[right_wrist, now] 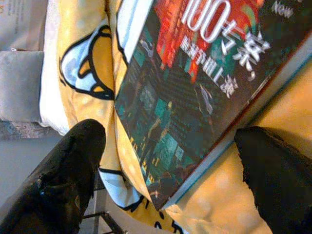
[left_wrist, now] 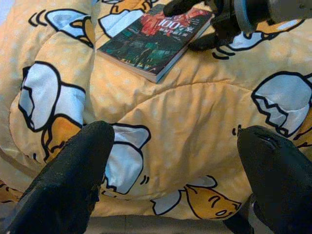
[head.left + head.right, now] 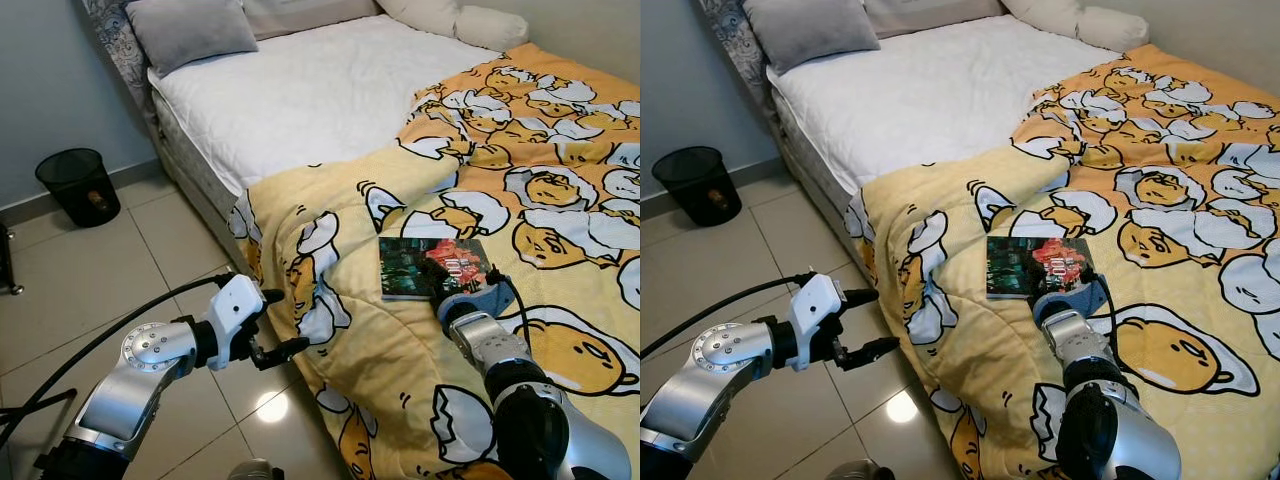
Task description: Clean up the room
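Book lying flat on the yellow blanket near the bed's foot edge, not yet lifted, right gripper straddling its near end with fingers spread and unclosed, left gripper hovering released off the blanket's floor-side edge; tidying barely beginning.

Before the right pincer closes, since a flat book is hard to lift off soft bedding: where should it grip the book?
Grip the book at its near corner, coming from the robot's side, where the right pincer is already open. It lies flat, cover up, on the yellow duvet; one finger probably has to press into the duvet beneath the edge, the other on the cover.
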Robot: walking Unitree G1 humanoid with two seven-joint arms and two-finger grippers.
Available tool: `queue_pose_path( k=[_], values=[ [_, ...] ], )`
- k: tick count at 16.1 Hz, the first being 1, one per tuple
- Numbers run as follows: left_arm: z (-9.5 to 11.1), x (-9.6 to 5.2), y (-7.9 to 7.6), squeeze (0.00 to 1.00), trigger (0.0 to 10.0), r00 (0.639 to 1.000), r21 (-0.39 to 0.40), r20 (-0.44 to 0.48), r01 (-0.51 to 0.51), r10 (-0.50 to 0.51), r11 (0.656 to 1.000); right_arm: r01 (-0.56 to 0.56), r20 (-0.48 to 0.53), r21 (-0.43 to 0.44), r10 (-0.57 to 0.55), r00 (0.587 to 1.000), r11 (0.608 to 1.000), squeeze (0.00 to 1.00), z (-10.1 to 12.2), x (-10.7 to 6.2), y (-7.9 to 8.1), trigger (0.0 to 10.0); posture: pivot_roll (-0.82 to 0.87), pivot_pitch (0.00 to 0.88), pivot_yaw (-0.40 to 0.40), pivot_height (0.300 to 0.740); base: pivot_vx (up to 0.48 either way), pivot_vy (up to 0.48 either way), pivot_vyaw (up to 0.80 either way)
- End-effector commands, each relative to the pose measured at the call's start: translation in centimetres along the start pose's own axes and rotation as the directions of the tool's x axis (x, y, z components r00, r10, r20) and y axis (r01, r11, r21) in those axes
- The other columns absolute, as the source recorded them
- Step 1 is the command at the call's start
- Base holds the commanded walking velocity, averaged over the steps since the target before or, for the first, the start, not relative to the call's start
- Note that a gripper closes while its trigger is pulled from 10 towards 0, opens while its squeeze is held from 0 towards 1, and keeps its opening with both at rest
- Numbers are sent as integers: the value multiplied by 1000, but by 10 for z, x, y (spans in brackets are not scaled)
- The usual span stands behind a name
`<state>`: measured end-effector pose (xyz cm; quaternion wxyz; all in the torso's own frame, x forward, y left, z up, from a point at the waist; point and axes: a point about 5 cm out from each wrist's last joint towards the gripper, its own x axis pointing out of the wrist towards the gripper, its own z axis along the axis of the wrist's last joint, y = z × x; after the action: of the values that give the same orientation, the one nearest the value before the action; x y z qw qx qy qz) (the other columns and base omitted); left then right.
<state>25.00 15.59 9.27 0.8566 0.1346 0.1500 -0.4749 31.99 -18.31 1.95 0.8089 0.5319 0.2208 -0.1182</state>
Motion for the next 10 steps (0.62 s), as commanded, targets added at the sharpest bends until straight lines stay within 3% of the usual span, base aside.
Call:
queue_pose_path(
  k=[1, 5, 10],
  values=[
    [2, -1, -3, 388, 10000, 1000, -1, 2, 18, -18, 1000, -4, 7, 6, 4, 1000, 1000, 0, 0, 2, 4, 10000, 130, 0, 28, 740, 0, 0, 0],
    [2, -8, -8, 384, 10000, 1000, -1, -12, 28, -28, 1000, 33, 11, -12, -33, 999, 999, 0, -5, 1, -1, 10000, 172, 0, 29, 740, 0, 0, 0],
    [5, -17, -15, 388, 10000, 1000, -18, -10, 25, -25, 1000, -21, 98, 75, 13, 995, 997, 0, 4, 2, 5, 10000, 211, 0, 42, 740, 0, 0, 0]
  ],
)
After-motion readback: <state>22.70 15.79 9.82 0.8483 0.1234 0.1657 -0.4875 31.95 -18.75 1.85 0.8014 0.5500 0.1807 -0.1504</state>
